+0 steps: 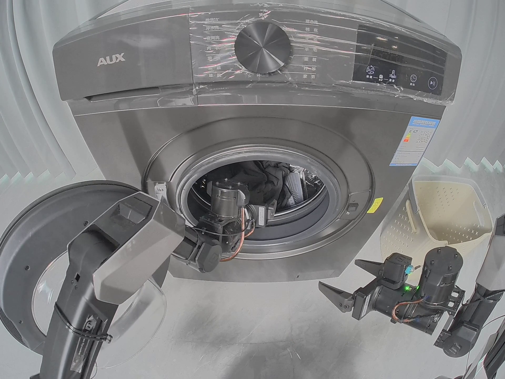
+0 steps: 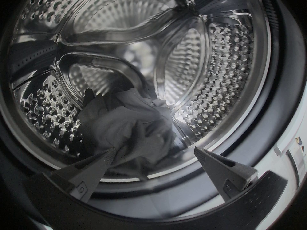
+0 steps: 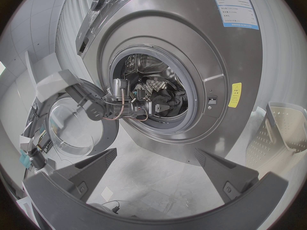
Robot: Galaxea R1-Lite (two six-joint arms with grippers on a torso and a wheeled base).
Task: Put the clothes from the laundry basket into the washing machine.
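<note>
left hand (image 2: 154, 149) spread wide, empty, inside washing machine (image 1: 131, 132) mouth, near dark clothes (image 2: 128, 125) | right hand (image 1: 339, 275) wide open, empty, near basket (image 1: 447, 206) at right

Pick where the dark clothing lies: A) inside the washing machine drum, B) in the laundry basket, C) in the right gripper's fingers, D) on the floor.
A: the dark clothing lies bunched low in the drum, in front of the open left gripper; the right gripper hangs open and empty by the laundry basket.
</note>
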